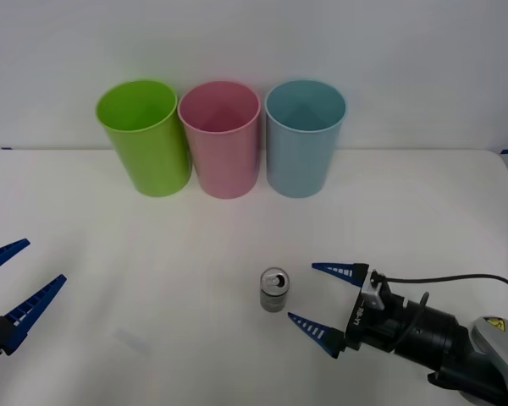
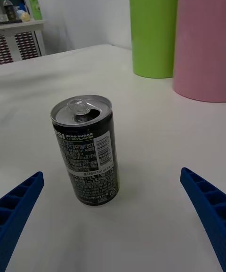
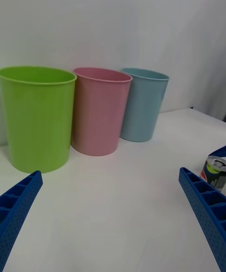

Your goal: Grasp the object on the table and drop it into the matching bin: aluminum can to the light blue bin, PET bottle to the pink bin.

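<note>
The aluminum can [image 1: 274, 290] stands upright on the white table [image 1: 152, 254], right of centre near the front. It has a silver pull-tab top and a dark label [image 2: 87, 152]. My right gripper [image 1: 302, 293] is open, level with the can and just to its right, fingertips pointing at it without touching. In the right wrist view its blue fingers [image 2: 19, 201] sit on either side of the can, short of it. The light blue bin [image 1: 305, 139] and the pink bin [image 1: 220, 139] stand at the back. My left gripper [image 1: 44, 260] hangs open and empty at the front left.
A lime green bin [image 1: 144, 135] stands left of the pink one, the three in a tight row against the back wall. From the left wrist, the green bin [image 3: 35, 116], pink bin [image 3: 99, 112] and blue bin [image 3: 143, 105] are ahead, with the can [image 3: 215, 171] at the edge.
</note>
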{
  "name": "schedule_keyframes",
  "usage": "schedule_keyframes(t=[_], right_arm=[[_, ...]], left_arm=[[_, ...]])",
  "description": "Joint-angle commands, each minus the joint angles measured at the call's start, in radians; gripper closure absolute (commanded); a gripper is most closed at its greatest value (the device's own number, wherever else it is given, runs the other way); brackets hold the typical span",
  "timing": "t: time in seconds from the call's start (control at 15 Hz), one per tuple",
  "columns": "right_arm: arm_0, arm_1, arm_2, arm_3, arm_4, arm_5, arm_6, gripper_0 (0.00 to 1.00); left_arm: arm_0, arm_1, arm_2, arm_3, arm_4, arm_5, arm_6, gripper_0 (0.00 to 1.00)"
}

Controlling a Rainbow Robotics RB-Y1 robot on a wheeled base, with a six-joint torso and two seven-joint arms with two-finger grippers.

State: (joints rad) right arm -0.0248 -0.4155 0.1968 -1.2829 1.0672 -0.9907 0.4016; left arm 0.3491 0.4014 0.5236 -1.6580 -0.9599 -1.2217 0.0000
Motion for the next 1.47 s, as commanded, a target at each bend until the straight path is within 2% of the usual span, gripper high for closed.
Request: schedule_keyframes(t=[0.07,0.27,0.93,1.47], right_arm=[[-0.006,0.037,0.0,-0.001,0.046,0.023,0.0,0.0],[-0.012,0.073,0.009,-0.001,0.086,0.055,0.0,0.0],[-0.04,0.099,0.119,0.001,0.086,0.187,0.008,0.0],[-0.049,0.116,0.142,0.001,0.088,0.227,0.016,0.0]], left_arm=[[0.0,0.0,0.0,0.0,0.0,0.0,0.0,0.0],[0.0,0.0,0.0,0.0,0.0,0.0,0.0,0.0],[0.0,0.0,0.0,0.0,0.0,0.0,0.0,0.0],[0.0,0.0,0.0,0.0,0.0,0.0,0.0,0.0]])
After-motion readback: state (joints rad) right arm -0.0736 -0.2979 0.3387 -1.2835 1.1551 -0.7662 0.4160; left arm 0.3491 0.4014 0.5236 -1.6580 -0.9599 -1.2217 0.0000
